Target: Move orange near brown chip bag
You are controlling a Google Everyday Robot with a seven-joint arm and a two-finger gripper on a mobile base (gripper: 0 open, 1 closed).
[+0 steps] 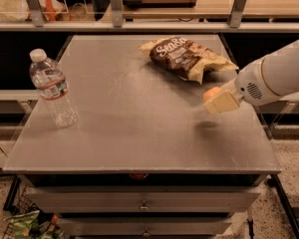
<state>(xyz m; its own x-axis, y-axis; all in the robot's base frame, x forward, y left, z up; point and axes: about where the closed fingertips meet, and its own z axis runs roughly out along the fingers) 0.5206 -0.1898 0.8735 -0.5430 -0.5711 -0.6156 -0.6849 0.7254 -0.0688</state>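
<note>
The brown chip bag [189, 59] lies at the back right of the grey table [134, 113], dark brown with tan edges and white lettering. My gripper [217, 101] comes in from the right, just in front of the bag's right end. It is shut on the orange [211, 93], a small round fruit that shows only partly between the cream fingers. The orange is held a little above the table; its shadow lies below on the surface.
A clear plastic water bottle [53, 89] with a white cap stands upright at the table's left side. A shelf rail with metal posts [114, 6] runs behind the table. Drawers [144, 200] are below the front edge. A green bag [27, 223] lies on the floor at lower left.
</note>
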